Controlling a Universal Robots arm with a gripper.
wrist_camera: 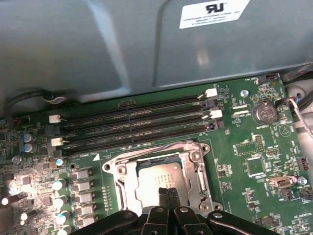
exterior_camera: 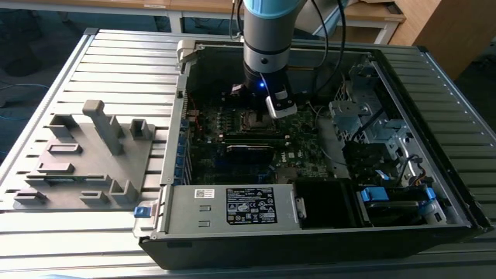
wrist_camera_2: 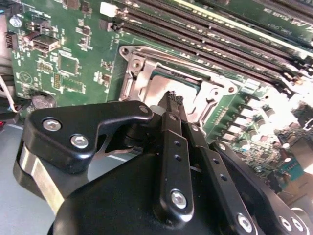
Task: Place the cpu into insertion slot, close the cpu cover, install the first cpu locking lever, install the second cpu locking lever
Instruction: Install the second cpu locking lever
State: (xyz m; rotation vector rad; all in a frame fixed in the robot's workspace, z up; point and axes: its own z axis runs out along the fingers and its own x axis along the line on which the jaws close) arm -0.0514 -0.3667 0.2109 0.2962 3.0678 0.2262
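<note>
Beside memory slots (wrist_camera: 132, 122): gripper (wrist_camera: 168, 192) over cpu (wrist_camera: 159, 180)

Daylight glares off the metal panel (wrist_camera: 146, 44) above the motherboard (wrist_camera: 244, 161), while the computer case (exterior_camera: 310, 174) interior stays dim.

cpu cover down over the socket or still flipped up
Down: the cpu cover lies flat around the cpu in both wrist views.
</note>
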